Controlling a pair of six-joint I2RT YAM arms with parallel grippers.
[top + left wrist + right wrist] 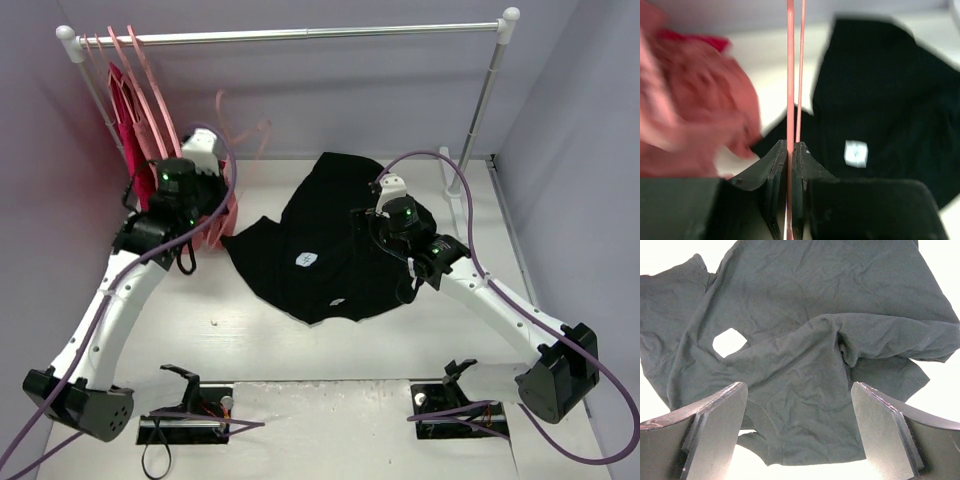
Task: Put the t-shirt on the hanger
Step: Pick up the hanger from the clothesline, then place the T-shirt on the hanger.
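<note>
The black t-shirt (pixel 320 250) lies crumpled on the white table, a small white label facing up. My left gripper (pixel 222 215) is left of the shirt. In the left wrist view it (pixel 790 150) is shut on the thin pale-pink hanger (pixel 790 75), whose rods run straight up from the jaws; the hanger (pixel 245 135) stands tilted above the table. The shirt (pixel 890 90) lies beyond it, to the right. My right gripper (pixel 385 215) hovers over the shirt's right side. In the right wrist view it (pixel 799 395) is open and empty above the wrinkled fabric (pixel 805 340).
A metal clothes rail (pixel 300 33) spans the back, with its post (pixel 485 95) at the right. Pink hangers with red and rose garments (pixel 130 100) hang at its left end, close to my left arm; a rose garment (pixel 690 100) fills the left wrist view's left.
</note>
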